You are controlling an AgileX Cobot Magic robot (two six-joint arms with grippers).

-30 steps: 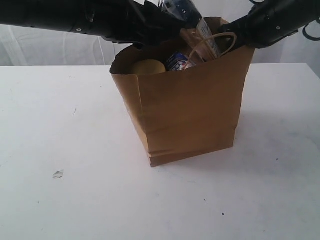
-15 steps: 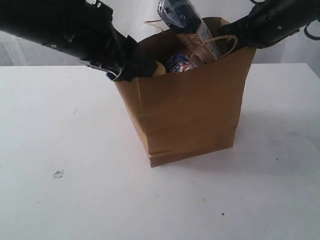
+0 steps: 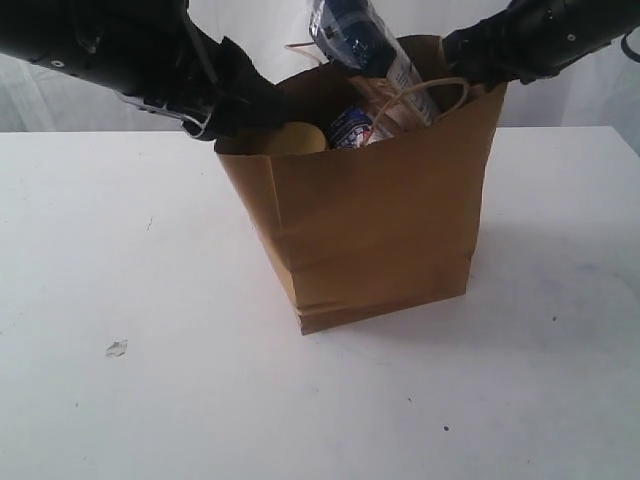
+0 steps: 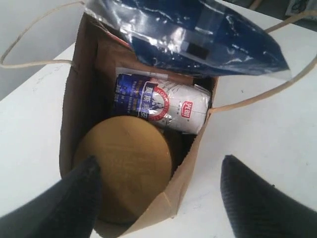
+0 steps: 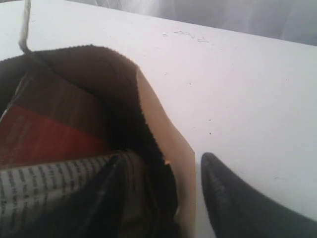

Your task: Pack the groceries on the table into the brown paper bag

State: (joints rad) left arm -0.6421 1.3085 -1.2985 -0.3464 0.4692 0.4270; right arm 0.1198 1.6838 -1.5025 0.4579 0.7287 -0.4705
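Note:
The brown paper bag (image 3: 370, 220) stands upright mid-table. The spaghetti packet (image 3: 360, 35) sticks out of its top, dark-blue end up (image 4: 198, 34). Inside I see the yellow-lidded jar (image 4: 124, 158), the blue-white carton (image 4: 163, 101) and the orange-labelled pouch (image 5: 44, 134). My left gripper (image 3: 235, 105) is open astride the bag's left rim (image 4: 158, 198), one finger over the yellow lid, the other outside. My right gripper (image 3: 455, 50) is open at the bag's right top corner (image 5: 163, 163), with the paper wall (image 5: 168, 144) between its jaws and the outer finger clear of it.
The white table (image 3: 150, 400) spreads around the bag. A small pale lump (image 3: 117, 348) lies on it at the front left. A twisted paper handle (image 3: 440, 90) loops over the bag's right side beneath the right arm.
My left arm has pulled back from above the bag to its left rim. The right gripper has let go of the bag's corner and opened. The bag has barely shifted.

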